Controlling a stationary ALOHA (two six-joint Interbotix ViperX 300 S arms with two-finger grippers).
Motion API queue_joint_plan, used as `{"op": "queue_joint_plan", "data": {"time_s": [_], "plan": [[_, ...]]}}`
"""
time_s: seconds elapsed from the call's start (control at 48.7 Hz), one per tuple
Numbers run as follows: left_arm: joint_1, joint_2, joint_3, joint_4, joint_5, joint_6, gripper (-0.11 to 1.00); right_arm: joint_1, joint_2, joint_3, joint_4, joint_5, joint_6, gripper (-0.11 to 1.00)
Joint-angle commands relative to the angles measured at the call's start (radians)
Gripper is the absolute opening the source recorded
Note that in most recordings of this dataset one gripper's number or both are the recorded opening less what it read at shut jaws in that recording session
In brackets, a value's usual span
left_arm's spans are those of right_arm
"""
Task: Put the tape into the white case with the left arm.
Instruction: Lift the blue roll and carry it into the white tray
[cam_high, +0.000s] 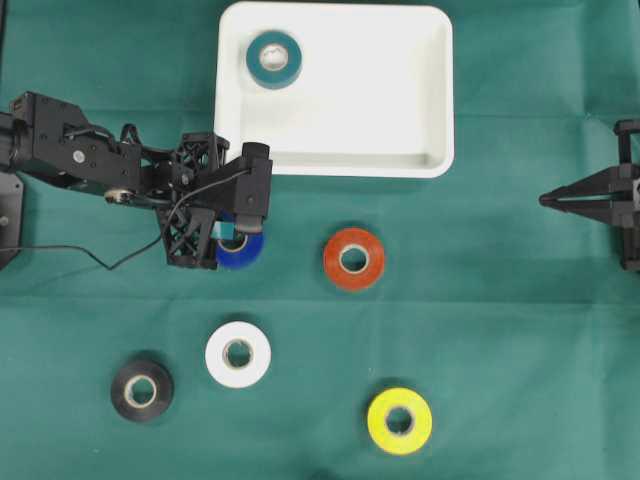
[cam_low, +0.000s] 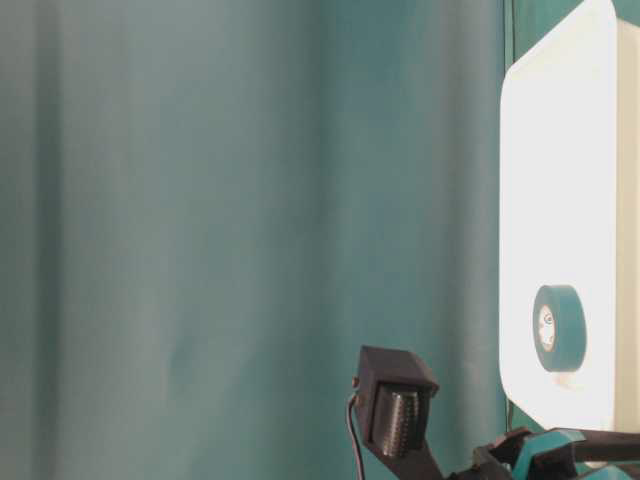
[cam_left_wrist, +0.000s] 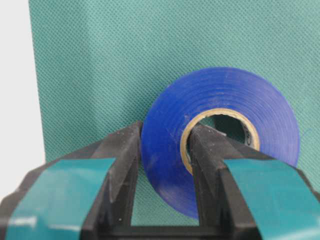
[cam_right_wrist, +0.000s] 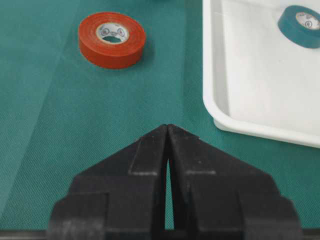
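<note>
On the green cloth just below the near left corner of the tray lies the blue roll of plastic tape (cam_high: 243, 250), flat on its side. The left gripper (cam_high: 232, 236) of the black jointed left arm (cam_high: 90, 155) pinches this roll: in the left wrist view one teal-banded finger (cam_left_wrist: 210, 165) stands inside the cardboard core and the other presses on the outer face, so the wall of the roll is squeezed between them. The roll touches the cloth.

Just beyond it, further away, rests the shallow white rectangular plastic case (cam_high: 430, 100) with rounded corners. A teal tape roll (cam_high: 274, 59) lies inside the case, in its far left corner.

To the right of the blue roll, apart from it, lies an orange-red tape roll (cam_high: 353, 259). Nearer to the front edge lie a white tape roll (cam_high: 238, 354), a black tape roll (cam_high: 141, 390) to the left of it, and a yellow tape roll (cam_high: 399, 421) to the right.

At the right edge the plain black right gripper (cam_high: 548, 200) hangs well apart from everything, its two fingers pressed together and holding nothing.
</note>
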Motion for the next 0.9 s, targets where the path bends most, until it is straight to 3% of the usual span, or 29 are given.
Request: {"op": "queue_joint_plan", "data": {"time_s": [0.0,0.185,0.554,0.883], "plan": [[-0.003,-0.020,-0.015,-0.002,-0.002,0.000,0.25,-0.002,0.006,-0.011,0.000,-0.011,0.002,-0.10],[-0.012,-0.048,-0.023,-0.002,0.021,0.000,0.25,-0.002,0.006,-0.012,0.000,-0.011,0.002,-0.10],[-0.035,-0.198,-0.058,-0.002,0.181,-0.002,0.25,-0.002,0.006,-0.011,0.000,-0.011,0.002,-0.10],[-0.008,-0.195,-0.084,0.002,0.189,0.009,0.25,-0.002,0.006,-0.012,0.000,-0.011,0.002,-0.09]]}}
